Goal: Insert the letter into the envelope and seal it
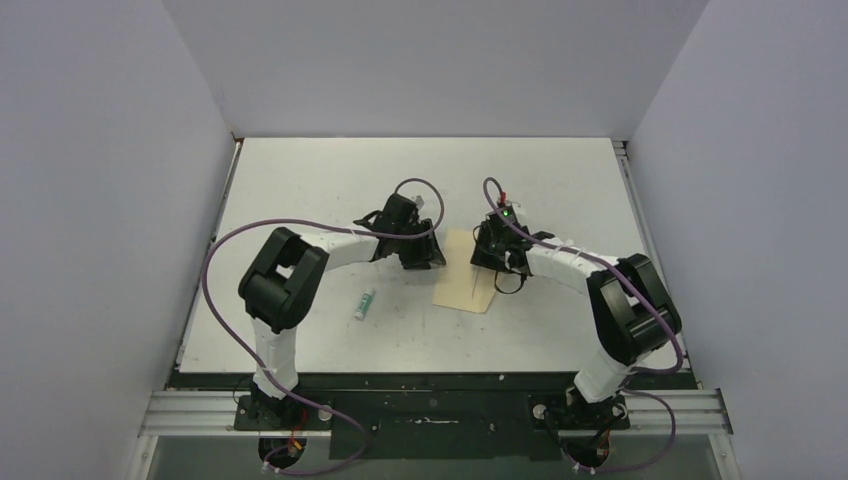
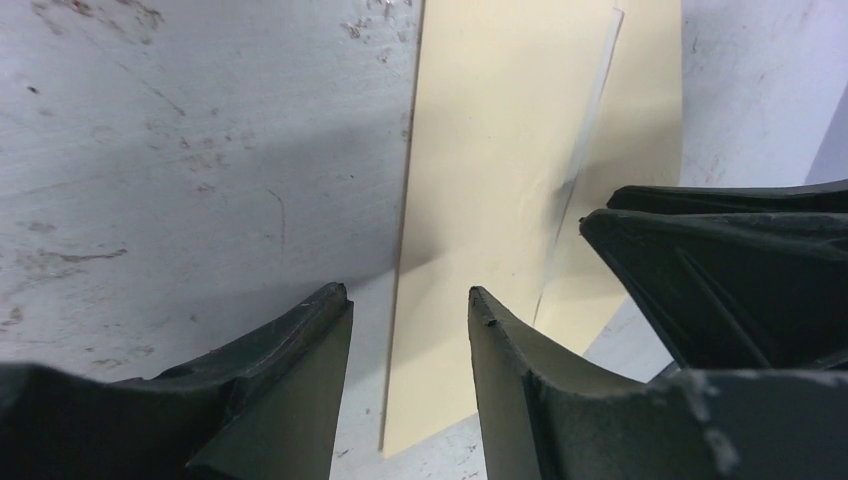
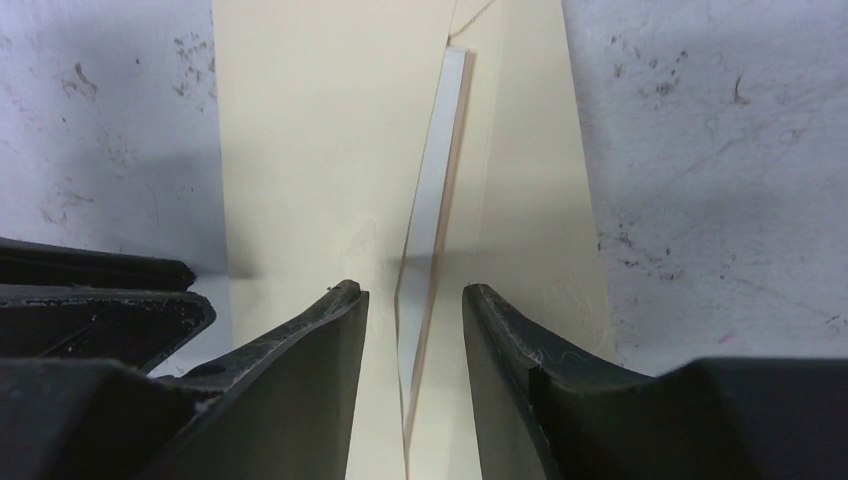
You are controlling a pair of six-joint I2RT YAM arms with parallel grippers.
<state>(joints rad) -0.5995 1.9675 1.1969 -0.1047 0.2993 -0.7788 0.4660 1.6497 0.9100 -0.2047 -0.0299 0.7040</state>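
Note:
The pale tan envelope lies flat on the table between both arms. My left gripper hangs open just above its left edge, and in the left wrist view the envelope edge runs between the parted fingers of that gripper. My right gripper stands open over the right part. In the right wrist view the letter's white edge shows at the envelope's mouth, between the jaws of the right gripper, with a gap on each side. The rest of the letter is hidden.
A small green and white tube lies on the table left of the envelope, below the left forearm. Grey walls close in the table on three sides. The two grippers stand close together, each showing in the other's wrist view.

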